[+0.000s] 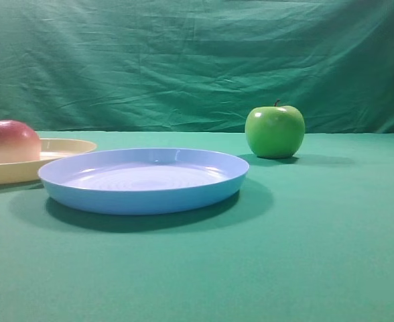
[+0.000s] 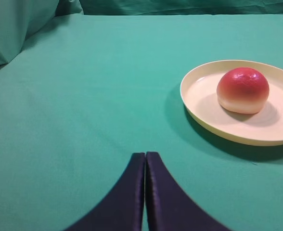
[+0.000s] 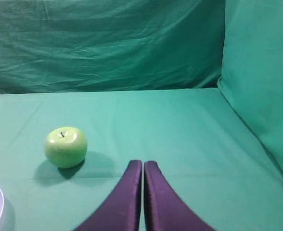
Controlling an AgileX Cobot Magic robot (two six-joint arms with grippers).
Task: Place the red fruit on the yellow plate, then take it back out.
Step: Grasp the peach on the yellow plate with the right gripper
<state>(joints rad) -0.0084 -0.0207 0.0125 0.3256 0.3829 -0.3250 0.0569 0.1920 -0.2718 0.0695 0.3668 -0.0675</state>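
Note:
The red fruit (image 2: 243, 90) (image 1: 9, 141) rests on the yellow plate (image 2: 204, 113) (image 1: 66, 146), at the far left of the exterior high view. My left gripper (image 2: 145, 154) is shut with nothing between its dark fingers, hovering over bare cloth to the near left of the plate and apart from it. My right gripper (image 3: 143, 162) is shut and empty too, over cloth to the right of the green apple. Neither gripper shows in the exterior high view.
A light blue plate (image 1: 183, 198) lies in the middle, just right of the yellow plate. A green apple (image 1: 275, 131) (image 3: 65, 147) stands behind it to the right. Green cloth covers the table and hangs as a backdrop.

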